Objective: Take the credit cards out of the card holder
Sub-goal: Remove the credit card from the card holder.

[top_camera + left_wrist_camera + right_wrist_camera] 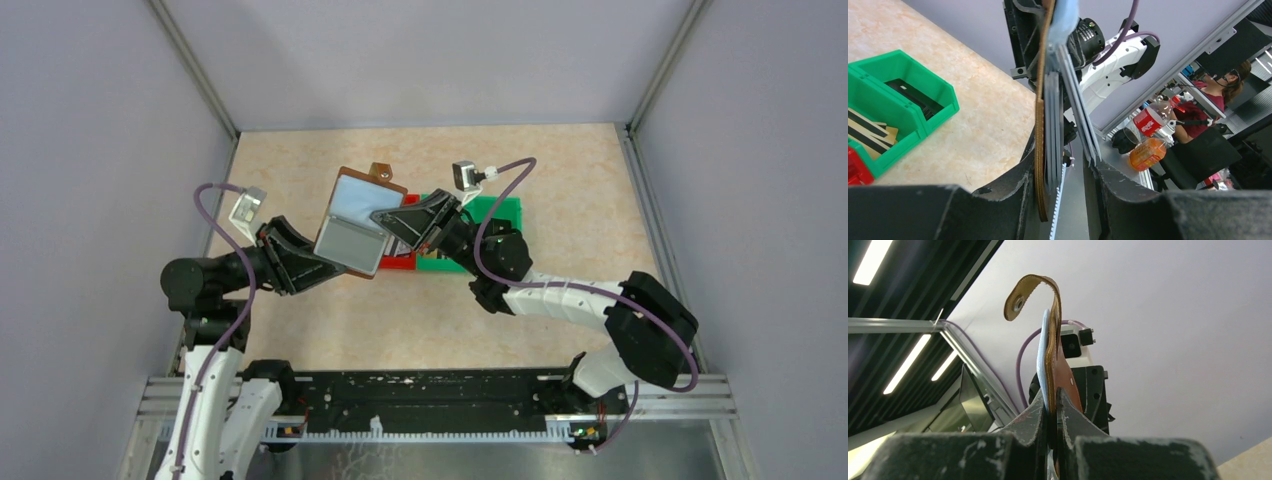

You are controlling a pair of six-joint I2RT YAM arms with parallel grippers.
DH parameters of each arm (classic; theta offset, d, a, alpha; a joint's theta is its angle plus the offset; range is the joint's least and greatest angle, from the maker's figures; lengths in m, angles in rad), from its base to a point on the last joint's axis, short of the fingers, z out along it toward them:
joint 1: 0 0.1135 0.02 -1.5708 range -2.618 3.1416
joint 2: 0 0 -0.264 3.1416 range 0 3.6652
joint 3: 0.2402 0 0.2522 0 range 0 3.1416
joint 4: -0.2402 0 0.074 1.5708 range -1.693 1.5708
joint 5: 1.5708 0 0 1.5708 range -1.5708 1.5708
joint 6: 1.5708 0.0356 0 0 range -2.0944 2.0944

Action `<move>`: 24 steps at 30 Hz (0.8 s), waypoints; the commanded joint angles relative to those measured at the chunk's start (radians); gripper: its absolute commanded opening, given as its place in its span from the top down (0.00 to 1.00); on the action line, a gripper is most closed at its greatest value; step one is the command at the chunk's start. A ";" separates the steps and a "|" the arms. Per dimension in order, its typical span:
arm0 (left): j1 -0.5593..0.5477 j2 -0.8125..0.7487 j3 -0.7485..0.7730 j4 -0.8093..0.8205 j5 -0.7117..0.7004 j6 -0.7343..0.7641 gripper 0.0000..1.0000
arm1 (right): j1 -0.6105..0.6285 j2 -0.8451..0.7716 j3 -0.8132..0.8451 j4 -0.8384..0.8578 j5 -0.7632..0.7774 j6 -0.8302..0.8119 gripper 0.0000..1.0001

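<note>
Beige table (pixel 450 330) below; holder (pixel 355 215) held airborne. Right gripper (pixel 1052 395) pinches its soft leather edge; left gripper (pixel 1063 165) straddles the cards (pixel 1052 125) (clamping unconfirmed). Cards judged stiff, light, slick: grasp exposed edges

Left tool (pixel 325 263), right tool (pixel 397 224) — clamped

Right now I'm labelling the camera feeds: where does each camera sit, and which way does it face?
Top external: above and behind the arms, looking down at the table; both arms show, left hand and right hand at the card holder.
Left wrist: on the left arm, facing across the table toward the right arm; own fingers show.
Right wrist: on the right arm, tilted up at the wall; own fingers show.
Shared: all three see the card holder; top and left wrist, the green bin.
</note>
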 commanded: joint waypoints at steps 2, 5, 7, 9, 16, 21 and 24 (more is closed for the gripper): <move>-0.003 0.000 0.056 0.001 -0.029 0.019 0.60 | 0.017 -0.002 -0.015 0.057 -0.028 -0.015 1.00; -0.003 0.000 0.061 0.000 -0.030 0.025 0.60 | 0.018 -0.001 -0.017 0.059 -0.033 -0.013 1.00; -0.003 -0.002 0.061 -0.008 -0.032 0.031 0.60 | 0.017 -0.001 -0.020 0.059 -0.036 -0.013 1.00; -0.003 -0.003 0.062 -0.021 -0.038 0.039 0.60 | 0.017 0.001 -0.022 0.061 -0.041 -0.011 1.00; -0.003 -0.007 0.073 -0.070 -0.063 0.068 0.61 | 0.019 0.013 -0.059 0.074 -0.068 -0.018 1.00; -0.003 -0.014 0.087 -0.101 -0.070 0.111 0.59 | 0.019 -0.003 -0.097 0.007 -0.064 -0.072 1.00; -0.003 -0.021 0.113 -0.151 -0.070 0.182 0.64 | 0.019 -0.005 -0.108 -0.023 -0.058 -0.087 1.00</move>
